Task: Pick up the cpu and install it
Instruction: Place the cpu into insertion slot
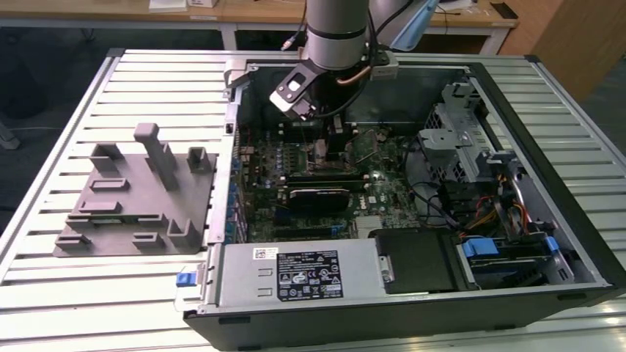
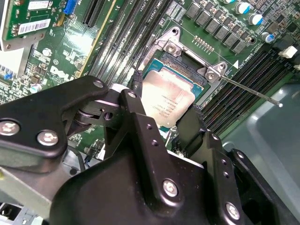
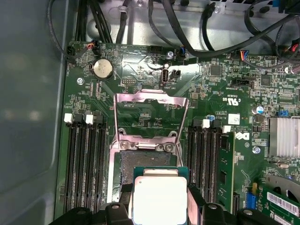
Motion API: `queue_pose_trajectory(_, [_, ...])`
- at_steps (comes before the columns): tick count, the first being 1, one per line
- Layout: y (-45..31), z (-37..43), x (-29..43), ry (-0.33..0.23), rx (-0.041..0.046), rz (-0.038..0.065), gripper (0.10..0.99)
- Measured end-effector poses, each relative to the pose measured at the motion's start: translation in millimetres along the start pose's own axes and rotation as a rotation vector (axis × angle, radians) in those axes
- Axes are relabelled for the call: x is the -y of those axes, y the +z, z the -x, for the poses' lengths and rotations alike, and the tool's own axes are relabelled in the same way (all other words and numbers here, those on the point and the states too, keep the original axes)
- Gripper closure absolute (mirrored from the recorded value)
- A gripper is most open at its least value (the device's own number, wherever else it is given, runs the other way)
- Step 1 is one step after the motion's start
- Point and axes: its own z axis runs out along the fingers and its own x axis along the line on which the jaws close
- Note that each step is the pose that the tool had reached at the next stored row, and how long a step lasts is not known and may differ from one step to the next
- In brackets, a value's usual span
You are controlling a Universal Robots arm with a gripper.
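Here the gripper (image 2: 164, 110) is clamped on the cpu (image 3: 159, 199), a black finger (image 2: 136, 117) pressed to each of two opposite edges of the silver-topped chip. The chip hangs over the near part of the open socket (image 2: 183, 65) on the green motherboard (image 3: 220, 93), with the metal load plate (image 3: 150, 117) swung up and the thin lever (image 2: 248, 89) standing out to one side. Whether the chip touches the socket cannot be told. Its near edge is hidden behind the gripper body in the second wrist view and cut off in the first wrist view. In the exterior view the arm (image 1: 338, 29) reaches into the computer case (image 1: 577, 242), where fingers and chip are hard to make out. A grey fixture block (image 1: 137, 194) lies near the table's (image 1: 59, 147) edge, at the exterior view's left.
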Motion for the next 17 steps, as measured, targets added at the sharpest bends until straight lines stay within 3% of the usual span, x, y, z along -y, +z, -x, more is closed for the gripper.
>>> queue_pose_trajectory(17, [11.8,-1.9,0.3,0.0,0.0,0.0,0.545])
